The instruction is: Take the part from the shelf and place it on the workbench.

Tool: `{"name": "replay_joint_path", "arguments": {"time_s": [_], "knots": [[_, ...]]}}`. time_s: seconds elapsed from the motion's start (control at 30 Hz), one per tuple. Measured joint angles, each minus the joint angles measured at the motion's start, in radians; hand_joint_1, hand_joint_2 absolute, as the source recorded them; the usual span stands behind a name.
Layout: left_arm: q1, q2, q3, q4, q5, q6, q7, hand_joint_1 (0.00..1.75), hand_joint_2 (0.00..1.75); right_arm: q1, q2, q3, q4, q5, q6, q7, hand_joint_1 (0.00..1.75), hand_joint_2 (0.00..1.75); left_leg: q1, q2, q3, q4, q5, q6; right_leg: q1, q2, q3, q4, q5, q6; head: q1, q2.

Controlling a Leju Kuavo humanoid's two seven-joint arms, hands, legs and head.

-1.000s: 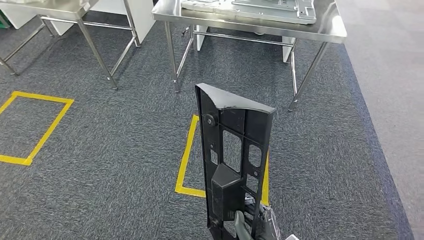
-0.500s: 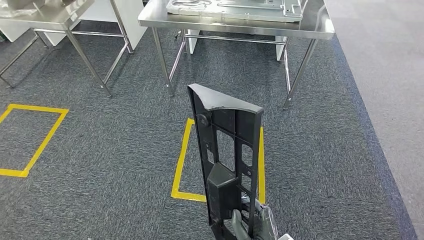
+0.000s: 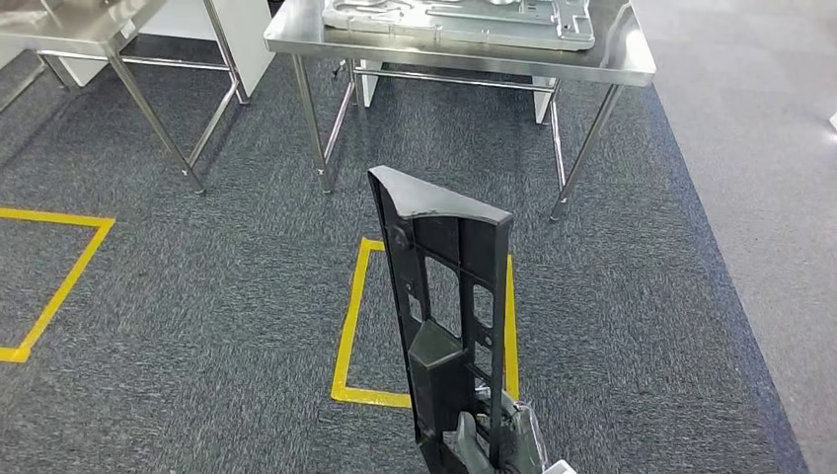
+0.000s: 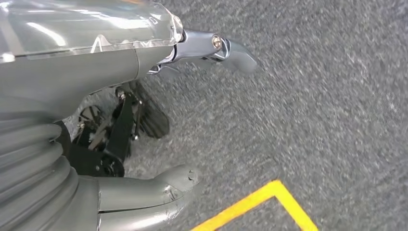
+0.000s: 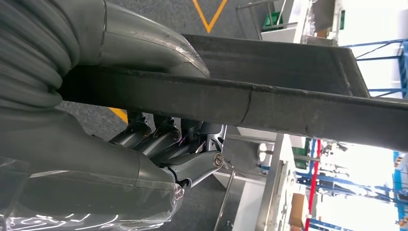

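grey carpet runs ahead to the workbench (image 3: 632,71). right hand (image 3: 494,446) clamps the upright part (image 3: 444,306) low, well short of it; left hand (image 4: 144,120) hangs with fingers apart. that low grip risks tipping.

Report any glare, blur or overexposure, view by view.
Head view: evenly lit and sharp, with sheen on the steel workbench. Left wrist view: the carpet is smeared by blur, and glare streaks the clear cover over the left hand. Right wrist view: the background beyond the black part is blown out white.
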Motion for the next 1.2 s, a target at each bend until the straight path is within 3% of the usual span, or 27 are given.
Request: {"name": "replay_joint_path", "arguments": {"time_s": [0.03,0.07,0.1,0.17,0.23,0.3,0.4,0.47,0.53,0.57,0.6,0.63,0.7,0.73,0.8,0.9,0.97,1.07,1.1,1.13,1.2], "knots": [[0.002,0.0,-0.005,-0.002,0.006,0.002,0.006,0.0,1.75,0.0,-0.001,0.001,0.001,0.0,-0.001,0.002,1.75,1.75,0.0,0.001,0.003,0.0,-0.004,0.001,-0.002,-0.001,-0.042,0.065,-0.019,0.003,0.0,0.0],[0.004,0.002,-0.008,-0.002,0.013,0.006,0.014,0.0,1.75,0.0,-0.003,0.002,0.004,0.0,-0.001,0.003,1.75,1.75,-0.001,0.001,0.008,0.0,-0.008,0.001,-0.003,-0.002,-0.073,0.104,-0.019,0.005,0.0,0.0],[0.006,0.004,-0.009,-0.003,0.021,0.009,0.024,0.0,1.75,0.0,-0.005,0.004,0.006,-0.001,0.0,0.003,1.75,1.75,-0.001,0.001,0.014,0.0,-0.013,-0.001,-0.004,-0.002,-0.087,0.11,-0.001,0.006,0.0,0.0],[0.011,0.012,-0.007,-0.002,0.033,0.009,0.04,0.0,1.75,-0.001,-0.01,0.007,0.008,-0.002,0.002,0.003,1.75,1.75,0.0,0.001,0.034,0.0,-0.026,-0.006,-0.006,-0.006,-0.052,0.006,0.087,0.002,0.001,0.0],[0.014,0.024,-0.003,0.004,0.037,0.002,0.041,0.0,1.75,-0.002,-0.013,0.01,0.009,-0.004,0.001,0.003,1.75,1.75,-0.003,0.001,0.048,-0.001,-0.041,-0.016,0.0,-0.01,0.002,-0.117,0.14,-0.007,0.001,0.0],[0.012,0.035,0.001,0.011,0.037,-0.004,0.032,0.0,1.75,-0.004,-0.016,0.013,0.011,-0.005,0.0,0.003,1.75,1.75,-0.006,0.002,0.053,-0.005,-0.05,-0.028,0.006,-0.011,0.02,-0.155,0.132,-0.019,0.0,0.0],[0.006,0.046,0.004,0.022,0.034,-0.005,0.02,0.0,1.75,-0.003,-0.018,0.018,0.012,-0.007,-0.007,0.007,1.75,1.75,-0.005,0.004,0.062,-0.002,-0.063,-0.044,0.003,-0.007,0.035,-0.169,0.124,-0.038,-0.004,0.0],[0.003,0.05,0.007,0.029,0.031,-0.005,0.016,0.0,1.75,-0.004,-0.02,0.022,0.012,-0.009,-0.01,0.01,1.75,1.75,-0.003,0.002,0.028,0.08,-0.1,-0.051,-0.001,-0.007,0.053,-0.178,0.117,-0.052,-0.008,0.0],[0.002,0.053,0.01,0.036,0.029,-0.005,0.015,0.0,1.75,-0.005,-0.021,0.024,0.014,-0.01,-0.015,0.013,1.75,1.75,-0.003,0.002,-0.054,0.222,-0.152,-0.055,0.002,-0.008,0.068,-0.178,0.103,-0.061,-0.011,0.0],[0.003,0.054,0.012,0.039,0.027,-0.005,0.015,0.0,1.75,-0.005,-0.022,0.024,0.017,-0.011,-0.018,0.016,1.75,1.75,-0.003,0.002,-0.093,0.276,-0.16,-0.056,0.004,-0.006,0.077,-0.178,0.095,-0.063,-0.011,0.0],[0.004,0.056,0.015,0.041,0.025,-0.005,0.015,0.0,1.75,-0.005,-0.023,0.025,0.019,-0.012,-0.022,0.019,1.75,1.75,-0.003,0.002,-0.116,0.293,-0.145,-0.056,0.006,-0.003,0.087,-0.178,0.087,-0.063,-0.011,0.0],[0.004,0.058,0.02,0.043,0.022,-0.006,0.016,0.0,1.75,-0.005,-0.024,0.025,0.022,-0.013,-0.029,0.025,1.75,1.75,-0.003,0.002,-0.119,0.269,-0.109,-0.055,0.007,0.0,0.099,-0.178,0.077,-0.062,-0.012,0.0],[0.004,0.063,0.03,0.047,0.014,-0.01,0.018,0.0,1.75,-0.005,-0.025,0.026,0.028,-0.014,-0.051,0.047,1.75,1.75,-0.004,0.001,-0.085,0.151,-0.015,-0.047,0.008,0.004,0.126,-0.178,0.056,-0.058,-0.012,0.0],[0.004,0.065,0.036,0.049,0.012,-0.012,0.019,0.0,1.75,-0.005,-0.025,0.027,0.032,-0.015,-0.063,0.062,1.75,1.75,-0.007,0.0,-0.063,0.094,0.013,-0.042,0.009,0.006,0.135,-0.176,0.046,-0.053,-0.011,0.0],[0.0,0.068,0.046,0.054,0.01,-0.015,0.022,0.0,1.75,-0.004,-0.025,0.027,0.04,-0.014,-0.087,0.091,1.75,1.75,-0.012,-0.001,-0.041,0.041,0.017,-0.028,0.01,0.007,0.143,-0.176,0.036,-0.041,-0.01,0.0],[-0.003,0.071,0.056,0.058,0.006,-0.016,0.027,0.0,1.75,-0.004,-0.026,0.027,0.049,0.028,-0.152,0.145,1.75,1.75,-0.012,-0.003,-0.023,0.015,0.004,-0.008,0.009,0.004,0.144,-0.161,0.037,-0.027,-0.012,0.0],[-0.005,0.073,0.062,0.062,-0.002,-0.015,0.031,0.0,1.75,-0.009,-0.021,0.022,0.056,0.11,-0.235,0.191,1.75,1.75,-0.008,-0.005,0.0,0.002,-0.002,0.003,0.007,0.0,0.103,-0.091,0.02,-0.018,-0.008,0.0],[-0.007,0.077,0.074,0.07,-0.016,-0.016,0.03,0.0,1.75,-0.021,0.005,-0.013,0.06,0.264,-0.332,0.233,1.75,1.75,-0.007,-0.005,0.023,-0.002,-0.022,0.007,0.0,-0.002,-0.029,0.077,-0.032,-0.004,-0.001,0.0],[-0.006,0.078,0.077,0.072,-0.02,-0.016,0.029,0.0,1.75,-0.027,0.018,-0.028,0.058,0.304,-0.34,0.239,1.75,1.75,-0.007,-0.006,0.034,-0.002,-0.031,0.005,-0.002,-0.003,-0.06,0.098,-0.032,-0.001,-0.001,0.0],[-0.005,0.079,0.08,0.075,-0.023,-0.016,0.027,0.0,1.75,-0.033,0.03,-0.04,0.054,0.337,-0.339,0.244,1.75,1.75,-0.006,-0.006,0.047,-0.002,-0.041,0.003,-0.004,-0.004,-0.075,0.086,-0.013,0.001,-0.001,0.0],[-0.005,0.079,0.083,0.08,-0.028,-0.017,0.019,0.0,1.75,-0.045,0.052,-0.06,0.042,0.387,-0.33,0.252,1.75,1.75,-0.003,-0.006,0.079,-0.003,-0.065,-0.004,-0.007,-0.007,-0.06,-0.019,0.081,-0.002,0.001,0.0]]}}
